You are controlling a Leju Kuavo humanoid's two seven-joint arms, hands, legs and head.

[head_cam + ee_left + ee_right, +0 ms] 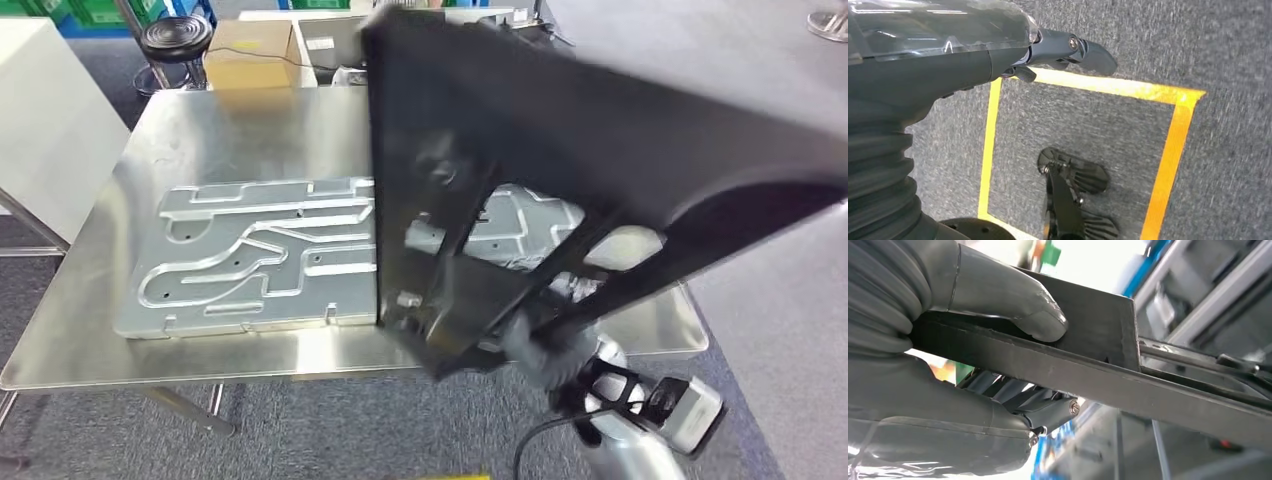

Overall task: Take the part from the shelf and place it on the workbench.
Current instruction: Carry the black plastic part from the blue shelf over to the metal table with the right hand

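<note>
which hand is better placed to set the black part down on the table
Right. The right hand already grips the black part, held tilted above the workbench. The left hand hangs by the floor, holding nothing.

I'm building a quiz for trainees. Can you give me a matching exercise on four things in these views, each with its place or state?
Things:
1. black part
2. grooved metal plate
3. left hand
4. cardboard box

Places or states:
A. hangs over floor marked with yellow tape
B. lies flat on the workbench
C. sits beyond the workbench's far edge
D. gripped by the right hand

Pairs: 1-D, 2-B, 3-A, 4-C
</note>
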